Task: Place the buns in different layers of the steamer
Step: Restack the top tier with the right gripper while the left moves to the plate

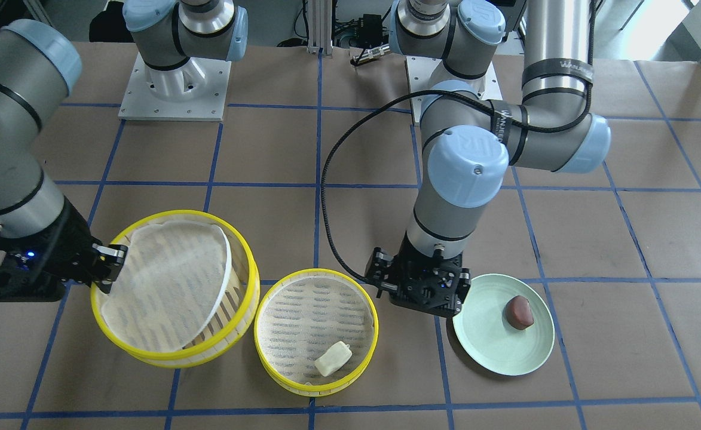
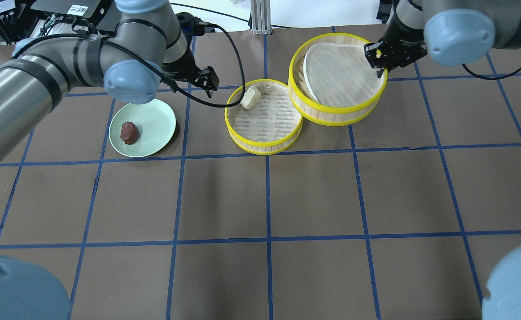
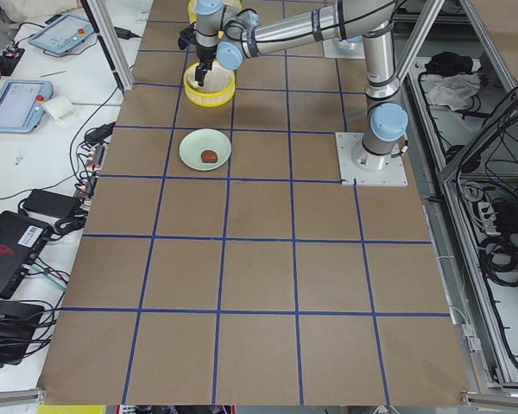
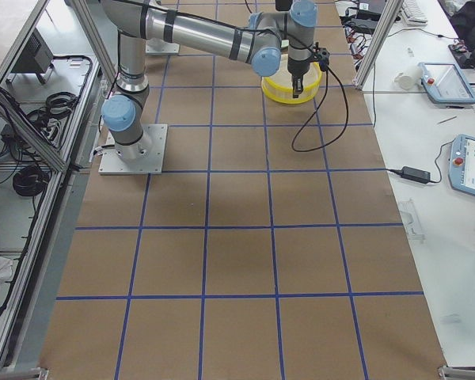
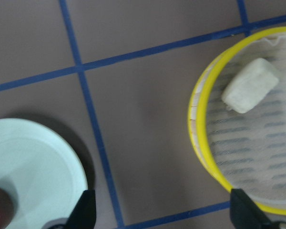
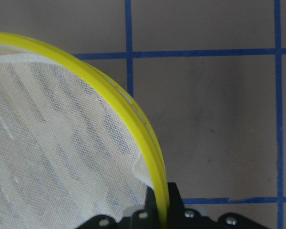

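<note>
Cream-white and blocky, the white bun (image 1: 333, 359) lies in the low tier (image 2: 264, 149), close to its yellow rim. That puts it just beyond one fingertip (image 5: 243, 212) of the left end effector (image 5: 164, 212). Its long axis runs slantwise in the left wrist view, with the nearer end aimed at the rim on the end effector's side.

The left end effector hangs over bare bench (image 1: 595, 239) with its fingers spread wide and nothing between them. On its other side is the pale green plate (image 1: 487, 340), and the brown bun (image 1: 519, 312) sits on it. This bun is oval, and its long axis runs roughly toward and away from the robot's base.

The right end effector (image 1: 109, 269) is clamped on the yellow rim of the tilted tier (image 2: 331, 116), one finger inside and one outside. The tier slopes, and whether the side away from this end effector touches the low tier or is clear of it is unclear. A white liner (image 1: 159, 286) lies askew inside it.

The blue joint cap (image 1: 465, 156) on the left arm bears the letters UR. White lettering on the black strap (image 1: 556, 64) is too small to read.
</note>
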